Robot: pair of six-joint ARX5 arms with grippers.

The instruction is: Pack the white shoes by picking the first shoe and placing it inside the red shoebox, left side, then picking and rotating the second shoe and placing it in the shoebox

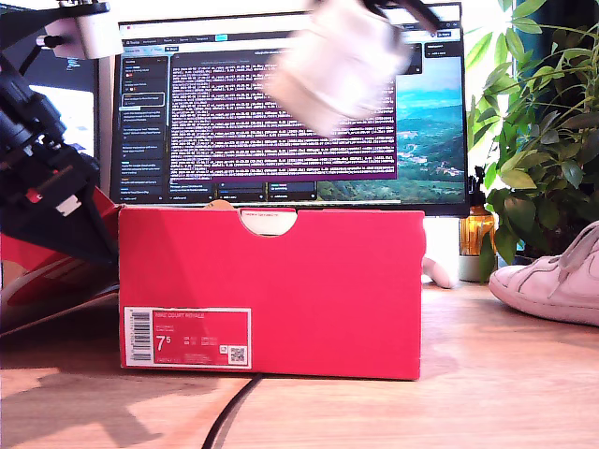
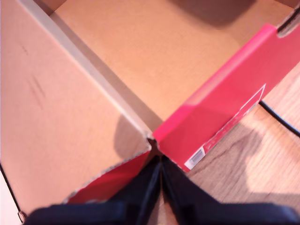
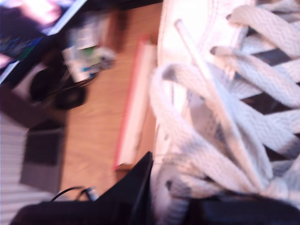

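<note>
The red shoebox [image 1: 281,281] stands open in the middle of the wooden table, its 7.5 label facing the exterior camera. One white shoe [image 1: 332,61] hangs blurred high above the box; its laces [image 3: 220,117] fill the second wrist view. My second gripper [image 3: 183,201] is shut on this shoe. The other white shoe [image 1: 552,281] rests on the table at the exterior view's right edge. My first gripper [image 2: 157,161] is shut on nothing, just outside the box's labelled corner [image 2: 201,157]. The box's bare cardboard floor [image 2: 154,51] holds nothing.
The red lid [image 1: 37,262] leans open at the exterior view's left, under the black first arm [image 1: 47,178]. A monitor [image 1: 281,103] stands behind the box. A plant [image 1: 543,122] and an amber bottle [image 1: 475,229] are at the back right. A black cable [image 1: 229,416] runs forward.
</note>
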